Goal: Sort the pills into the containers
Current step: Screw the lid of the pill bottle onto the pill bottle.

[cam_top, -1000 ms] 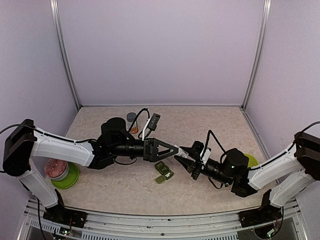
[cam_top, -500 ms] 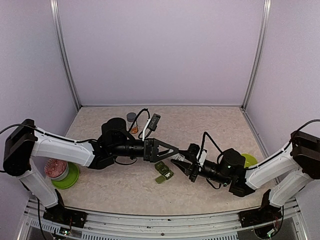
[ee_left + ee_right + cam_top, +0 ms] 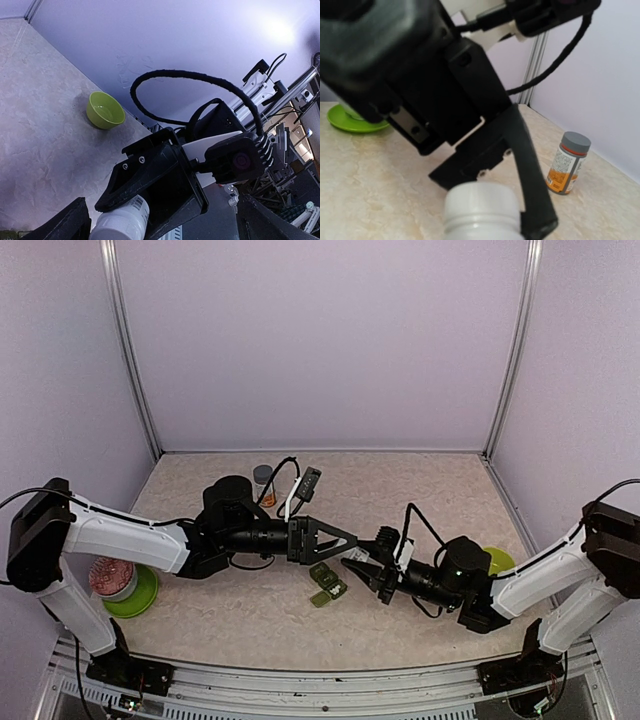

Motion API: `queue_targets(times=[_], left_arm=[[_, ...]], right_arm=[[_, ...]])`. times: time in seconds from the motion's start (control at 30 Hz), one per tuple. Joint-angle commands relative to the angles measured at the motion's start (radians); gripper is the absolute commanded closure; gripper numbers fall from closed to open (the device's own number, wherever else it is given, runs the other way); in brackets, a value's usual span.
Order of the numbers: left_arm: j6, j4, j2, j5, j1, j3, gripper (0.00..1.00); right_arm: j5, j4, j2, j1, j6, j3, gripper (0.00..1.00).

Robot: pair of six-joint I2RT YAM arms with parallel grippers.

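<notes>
Beige marbled bench (image 3: 420, 490). Small grey-capped bottle (image 3: 263, 481) with orange contents, upright near back edge. Lime-green bowl (image 3: 501, 560) upright at right side, partly hidden. Flat green plate (image 3: 146, 596) at near left, carrying round clear tub (image 3: 112, 578) of reddish stuff. Lilac walls (image 3: 320, 340), metal corner posts (image 3: 130, 350).

Left arm (image 3: 130, 535) is stretched low from the left base toward mid-table, forearm nearly level. Left gripper (image 3: 348, 538) is held wide apart, tips aimed right. Right arm (image 3: 540, 575) is reached in low from the right base, wrist pointed left. Right gripper (image 3: 358, 560) is clamped on a bottle (image 3: 481, 205). The 2 grippers are set nose to nose, tips just beside each other.
</notes>
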Motion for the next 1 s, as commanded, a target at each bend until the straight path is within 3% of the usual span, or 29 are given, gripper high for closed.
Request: queue_targets(times=[0.0, 0.33, 0.97], left_arm=[[0.008, 0.03, 0.011, 0.004, 0.005, -0.013, 0.01], [0.0, 0.042, 0.015, 0.008, 0.005, -0.011, 0.01], [-0.004, 0.068, 0.016, 0.025, -0.003, -0.016, 0.01]], right_arm=[[0.023, 0.015, -0.047, 0.012, -0.001, -0.015, 1.0], [0.084, 0.014, -0.052, 0.012, -0.009, -0.022, 1.0], [0.038, -0.035, 0.019, 0.015, 0.007, 0.028, 1.0]])
